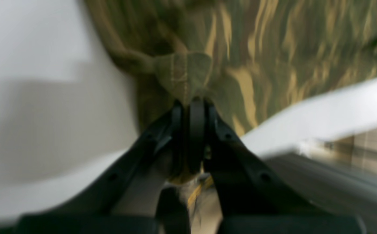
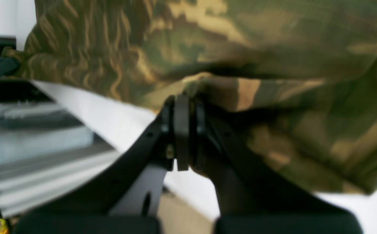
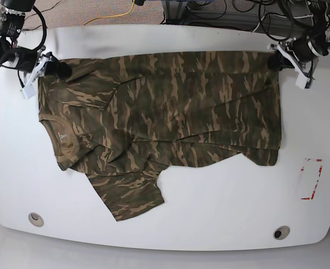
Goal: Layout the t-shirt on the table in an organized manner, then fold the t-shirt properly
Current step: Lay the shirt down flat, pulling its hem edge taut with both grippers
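Note:
The camouflage t-shirt (image 3: 165, 106) lies spread sideways on the white table (image 3: 221, 213), its tan inner collar at the left and one sleeve pointing toward the front edge. At the far right edge, my left gripper (image 3: 275, 60) is shut on the shirt's far right corner; the left wrist view shows that stitched corner (image 1: 185, 73) pinched between the fingers of that gripper (image 1: 193, 102). At the far left, my right gripper (image 3: 55, 68) is shut on the shirt's far left edge, seen close up as a fold of cloth (image 2: 227, 87) held in that same gripper (image 2: 182, 97).
A red tape outline (image 3: 311, 179) marks the table at the right. Two round grommet holes (image 3: 36, 218) (image 3: 281, 232) sit near the front edge. Cables and equipment (image 3: 221, 11) crowd the space behind the table's back edge.

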